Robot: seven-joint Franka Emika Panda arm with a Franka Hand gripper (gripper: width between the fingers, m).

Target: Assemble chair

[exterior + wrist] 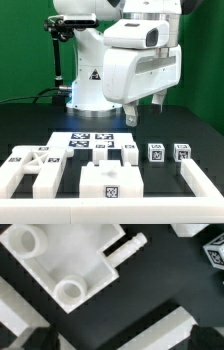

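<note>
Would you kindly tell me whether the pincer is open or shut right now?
Open: the pincer hangs above the chair parts with its two fingers clearly apart and nothing between them.

You're looking at a robotics lab rig: green curtain [25, 50] far behind, black table [195, 125], bench-mounted robot arm [100, 75]. Square tag markers [155, 151] on the white parts [40, 180] say tracked test setup.

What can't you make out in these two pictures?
Wrist view: ringed white panel, cut off by the frame edge.
Wrist view: tagged block, mostly outside the frame.
Wrist view: fingers, dark and blurred.
Exterior view: tag patterns on the two small cubes, too small.
</note>
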